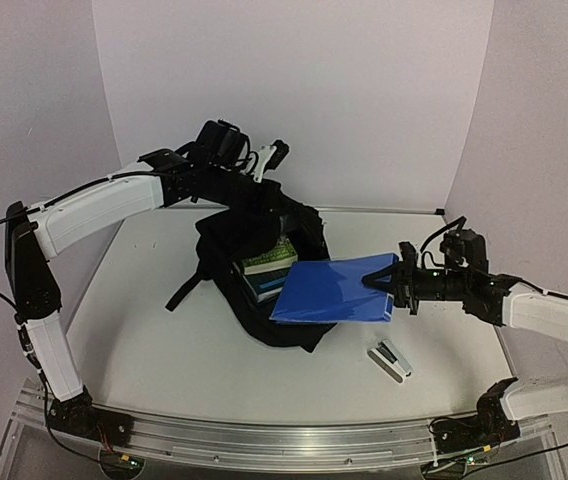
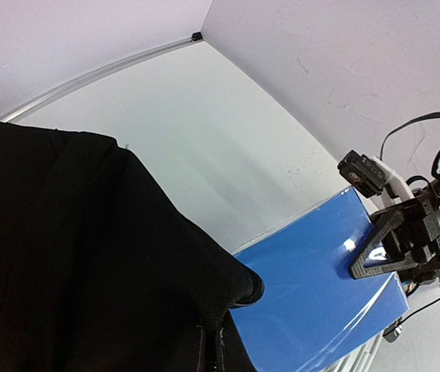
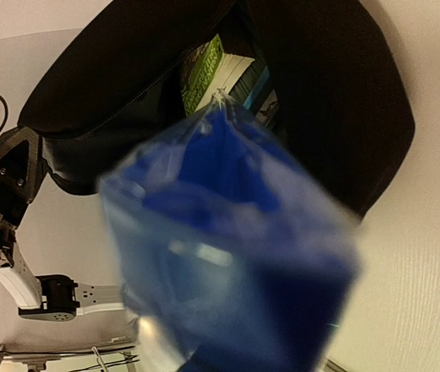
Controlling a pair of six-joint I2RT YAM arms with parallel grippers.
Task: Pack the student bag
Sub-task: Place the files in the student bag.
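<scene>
The student bag (image 1: 264, 300), a black soft backpack, stands in the middle of the table with its mouth toward the right. My left gripper (image 1: 256, 188) is shut on the bag's top edge and holds it up; black fabric (image 2: 80, 256) hides its fingers in the left wrist view. Inside the mouth lie stacked books (image 1: 269, 265), the top one green (image 3: 203, 71). My right gripper (image 1: 379, 278) is shut on the right edge of a flat blue folder (image 1: 329, 292), whose far edge reaches the bag's mouth. The folder (image 3: 228, 256) covers the lower middle of the right wrist view, blurred.
A white and black stapler (image 1: 390, 360) lies on the table in front of the right gripper. A strap (image 1: 186, 288) trails from the bag's left side. White walls close the table at the back and on both sides.
</scene>
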